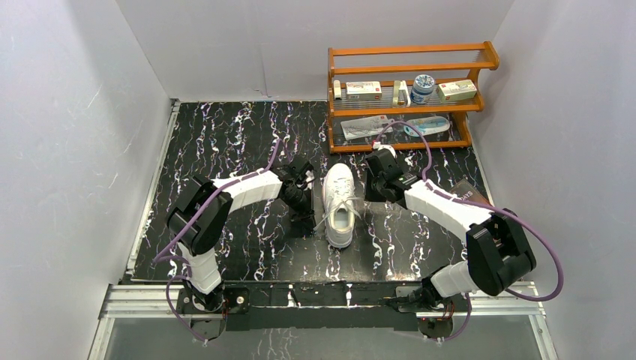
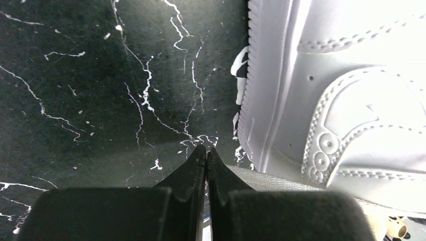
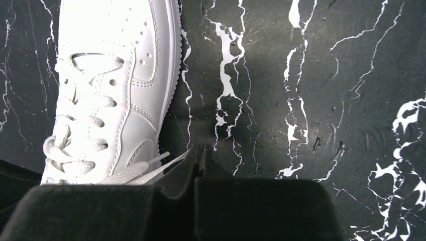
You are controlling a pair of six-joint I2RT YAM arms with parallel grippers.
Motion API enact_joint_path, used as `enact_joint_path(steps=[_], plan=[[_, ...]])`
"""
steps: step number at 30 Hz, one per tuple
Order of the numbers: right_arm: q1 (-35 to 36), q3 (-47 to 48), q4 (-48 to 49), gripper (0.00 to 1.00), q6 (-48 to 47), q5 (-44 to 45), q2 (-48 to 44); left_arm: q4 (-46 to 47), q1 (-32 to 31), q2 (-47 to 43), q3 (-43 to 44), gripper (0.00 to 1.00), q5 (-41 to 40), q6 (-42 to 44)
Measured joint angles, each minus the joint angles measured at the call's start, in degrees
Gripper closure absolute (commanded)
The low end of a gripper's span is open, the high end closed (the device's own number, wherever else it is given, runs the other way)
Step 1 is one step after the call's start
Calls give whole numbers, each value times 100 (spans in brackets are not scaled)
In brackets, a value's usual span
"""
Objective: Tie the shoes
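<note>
One sneaker (image 1: 339,202); left claw (image 2: 206,149) and right claw (image 3: 199,147) each clench one lace (image 3: 145,173).

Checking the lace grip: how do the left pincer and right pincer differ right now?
The left pincer sits left of the white sneaker, a lace running into its tips; the right pincer sits right of it, a lace running into its tips. Both are shut.

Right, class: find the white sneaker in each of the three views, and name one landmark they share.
Top external: sneaker at centre, near the wooden rack.
Left wrist: sneaker fills the right half, side and sole only.
Right wrist: sneaker upper left, laces showing.
Shared landmark: black white-veined tabletop.
</note>
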Motion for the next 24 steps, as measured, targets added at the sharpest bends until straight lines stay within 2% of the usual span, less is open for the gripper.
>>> enact_joint_path(steps=[17,18,19,20,22,24], plan=[[-446,-402,730,100,-79,-885,138,702,-2,-42,-466,100,-66,-81],[-455,-400,728,100,-105,-896,136,680,-2,-48,-450,91,-96,-76],[-461,-380,699,100,-160,-929,125,599,-2,-52,-400,76,-142,-63],[-468,-328,603,92,-229,-946,111,479,-4,-59,-328,65,-214,-31],[-540,-151,267,60,-433,-879,59,37,-11,-94,-197,50,-461,81],[-643,127,-177,33,-579,-870,-61,-345,-11,-197,-94,39,-726,170]])
